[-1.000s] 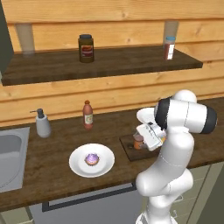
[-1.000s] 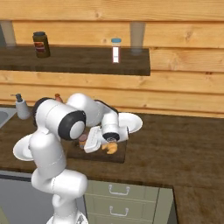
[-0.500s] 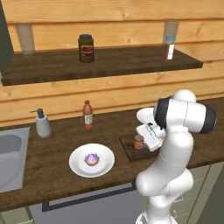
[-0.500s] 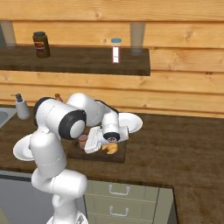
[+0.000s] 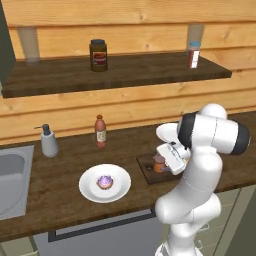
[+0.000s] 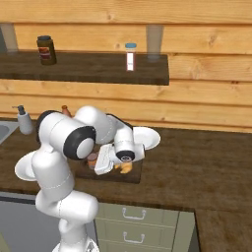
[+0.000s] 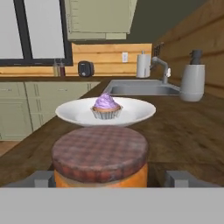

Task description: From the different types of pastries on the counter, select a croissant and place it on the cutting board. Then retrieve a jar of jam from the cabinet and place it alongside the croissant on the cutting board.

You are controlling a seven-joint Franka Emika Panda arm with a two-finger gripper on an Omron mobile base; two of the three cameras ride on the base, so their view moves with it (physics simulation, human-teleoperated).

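The jar of jam (image 5: 159,163), orange-red with a brown lid, stands upright on the dark cutting board (image 5: 146,170) on the counter (image 5: 65,165). My gripper (image 5: 165,161) reaches in level from the right, its open jaws either side of the jar. In the hand view the jar (image 7: 99,153) sits between the fingertips (image 7: 43,178) with a gap on each side. The croissant (image 6: 125,168) lies on the cutting board (image 6: 133,175) just right of my hand. The purple-frosted cupcake (image 5: 105,182) sits on a white plate (image 5: 90,190) to the left. The cabinet's olive edge (image 5: 4,50) shows at far left.
A red-brown bottle (image 5: 100,131) and a soap dispenser (image 5: 48,141) stand at the back wall, left of the board. The sink (image 5: 10,175) is at far left. A second white plate (image 6: 147,139) lies behind the board. The plank shelf (image 5: 115,72) above carries a dark labelled jar (image 5: 98,55).
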